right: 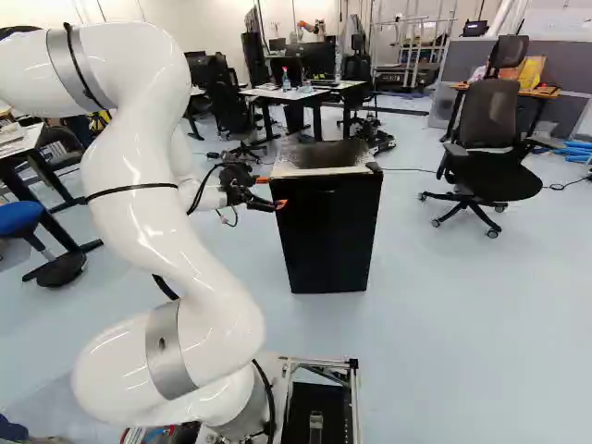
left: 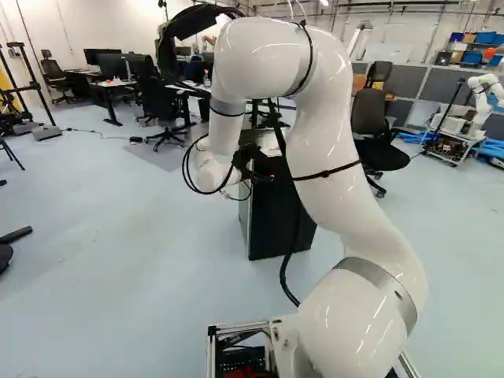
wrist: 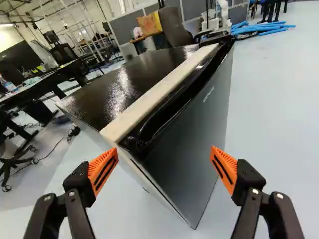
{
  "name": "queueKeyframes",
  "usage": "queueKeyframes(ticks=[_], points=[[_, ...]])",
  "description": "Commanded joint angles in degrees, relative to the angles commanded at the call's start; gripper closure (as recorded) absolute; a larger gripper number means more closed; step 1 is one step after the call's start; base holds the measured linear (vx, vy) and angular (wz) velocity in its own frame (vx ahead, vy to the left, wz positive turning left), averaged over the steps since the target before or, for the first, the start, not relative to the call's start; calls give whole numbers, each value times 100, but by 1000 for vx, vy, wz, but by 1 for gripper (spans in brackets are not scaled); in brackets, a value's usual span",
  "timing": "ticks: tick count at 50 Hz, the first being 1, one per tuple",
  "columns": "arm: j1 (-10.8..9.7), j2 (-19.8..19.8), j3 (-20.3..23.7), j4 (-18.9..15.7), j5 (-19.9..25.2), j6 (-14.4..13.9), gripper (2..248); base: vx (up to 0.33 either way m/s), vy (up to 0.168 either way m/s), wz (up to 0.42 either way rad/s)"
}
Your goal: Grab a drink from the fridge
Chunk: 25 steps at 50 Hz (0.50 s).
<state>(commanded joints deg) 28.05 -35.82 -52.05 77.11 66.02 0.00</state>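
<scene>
Ahead of the gripper (right: 271, 191), the fridge's closed door (wrist: 199, 134) is hiding the inside, and the slot (wrist: 169, 114) along its top is sinking into shadow. Behind the gripper, the arm (left: 339, 157) is covering part of the fridge (left: 276, 213) in the left base view and running out of the right base view. Beyond the gripper, an office chair (wrist: 14, 162) is being cut off by the wrist view's edge.

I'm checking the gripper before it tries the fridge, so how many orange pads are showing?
2, both on the gripper: one pad shows by the near corner of the fridge's top, the other pad faces it across the gap. None looks hidden.
</scene>
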Motion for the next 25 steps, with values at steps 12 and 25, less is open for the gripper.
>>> queueKeyframes(ticks=[12,25], points=[[-30,1,2,51,0,0,3,0,0,0],[-62,2,3,138,0,0,3,0,0,0]])
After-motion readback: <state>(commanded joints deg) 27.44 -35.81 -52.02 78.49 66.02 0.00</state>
